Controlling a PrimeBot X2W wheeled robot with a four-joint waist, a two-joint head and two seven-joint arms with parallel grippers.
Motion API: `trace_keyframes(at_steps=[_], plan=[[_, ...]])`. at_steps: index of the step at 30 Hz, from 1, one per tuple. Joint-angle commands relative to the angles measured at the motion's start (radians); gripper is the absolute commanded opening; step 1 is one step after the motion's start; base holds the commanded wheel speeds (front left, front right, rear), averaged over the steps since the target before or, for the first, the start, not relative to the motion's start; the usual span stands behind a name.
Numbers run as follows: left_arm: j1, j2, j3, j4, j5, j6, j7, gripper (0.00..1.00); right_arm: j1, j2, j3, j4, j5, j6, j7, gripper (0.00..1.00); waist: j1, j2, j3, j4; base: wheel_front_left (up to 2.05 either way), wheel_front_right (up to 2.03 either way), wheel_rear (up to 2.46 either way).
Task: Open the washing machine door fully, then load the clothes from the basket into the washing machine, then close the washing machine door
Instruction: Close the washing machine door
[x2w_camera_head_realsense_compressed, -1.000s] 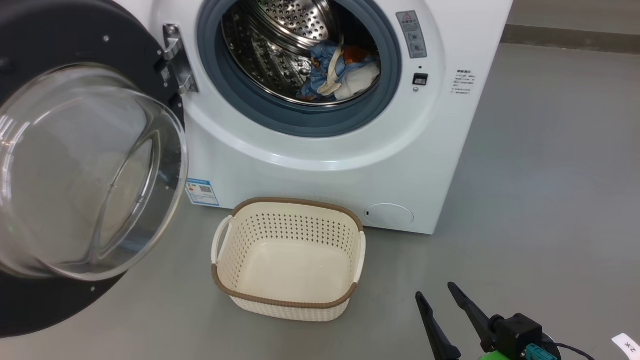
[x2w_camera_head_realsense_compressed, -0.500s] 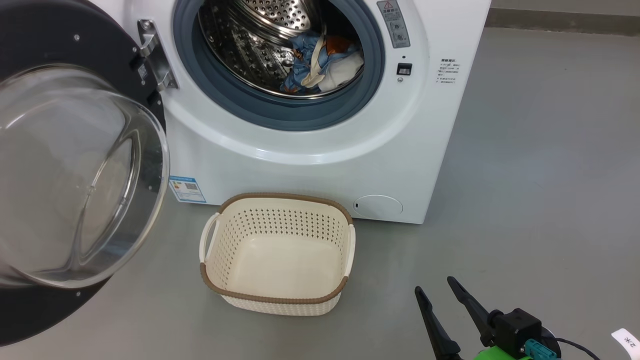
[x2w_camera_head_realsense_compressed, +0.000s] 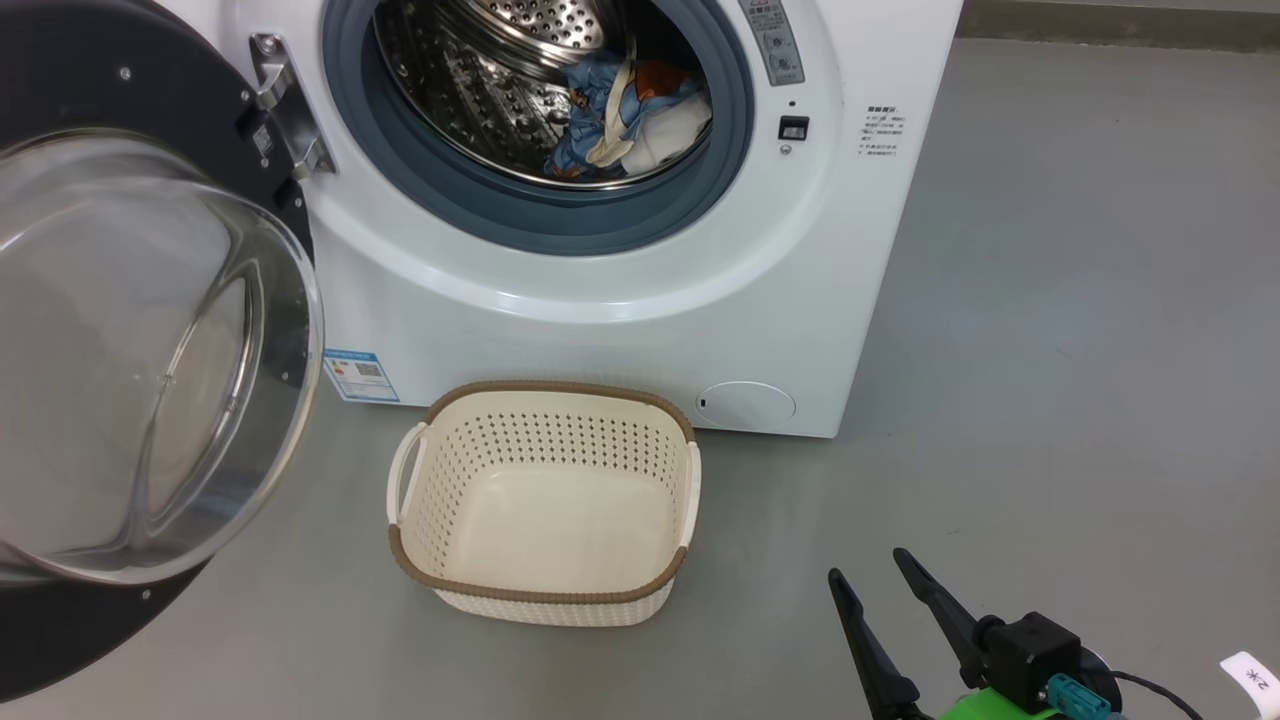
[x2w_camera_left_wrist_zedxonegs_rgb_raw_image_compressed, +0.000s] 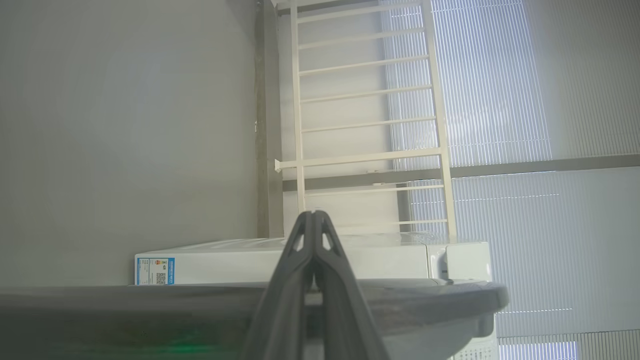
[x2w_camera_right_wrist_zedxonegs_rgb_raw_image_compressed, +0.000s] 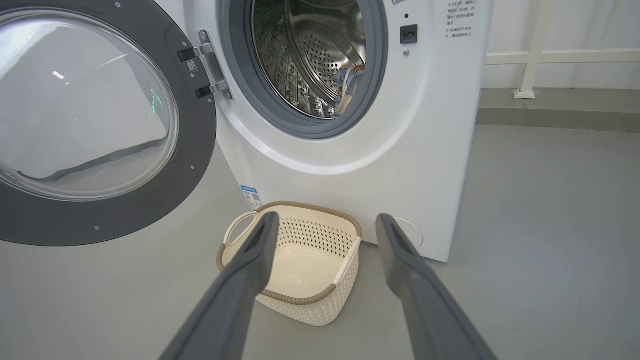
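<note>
Count: one washing machine (x2w_camera_head_realsense_compressed: 600, 330), one washing machine door (x2w_camera_head_realsense_compressed: 140, 350), one basket (x2w_camera_head_realsense_compressed: 540, 597), one bundle of clothes (x2w_camera_head_realsense_compressed: 630, 130), two tools. The door stands swung wide at the left. The clothes lie inside the drum (x2w_camera_head_realsense_compressed: 460, 90). The basket sits on the grey floor (x2w_camera_head_realsense_compressed: 1050, 350) just before the machine. The right tool (x2w_camera_head_realsense_compressed: 868, 565) hangs spread, gripping nothing, apart from the basket. The left wrist view adds the left tool (x2w_camera_left_wrist_zedxonegs_rgb_raw_image_compressed: 313, 220), fingers pressed together, and a white railing (x2w_camera_left_wrist_zedxonegs_rgb_raw_image_compressed: 370, 125) behind.

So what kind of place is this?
Likely a lab or utility space, not a home: the washing machine stands on plain grey floor, with a white railing and ribbed wall panels behind.
</note>
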Motion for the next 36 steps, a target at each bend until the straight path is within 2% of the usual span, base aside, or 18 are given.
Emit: trace_keyframes(at_steps=[1,15,32,36], plan=[[0.01,0.062,0.003,-0.022,-0.008,-0.007,0.023,0.0,-0.033,0.001,0.025,-0.02,-0.005,0.006,-0.005,1.0,0.0,0.0,0.0,0.0,0.0,0.0,0.0],[0.06,0.051,-0.047,-0.037,-0.047,-0.007,0.228,0.0,-0.027,0.001,0.035,-0.003,0.015,0.006,-0.005,1.0,0.0,0.0,-0.015,0.022,0.0,0.0,0.0],[0.14,-0.031,-0.04,-0.161,-0.186,-0.007,0.524,0.0,-0.016,0.001,0.052,0.023,0.039,0.006,-0.005,1.0,0.0,0.0,-0.041,0.032,0.0,0.0,0.0],[0.163,-0.052,-0.049,-0.203,-0.221,0.021,0.605,0.0,-0.014,0.001,0.054,0.025,0.045,0.006,-0.005,1.0,0.0,0.0,-0.044,0.031,0.0,0.0,0.0]])
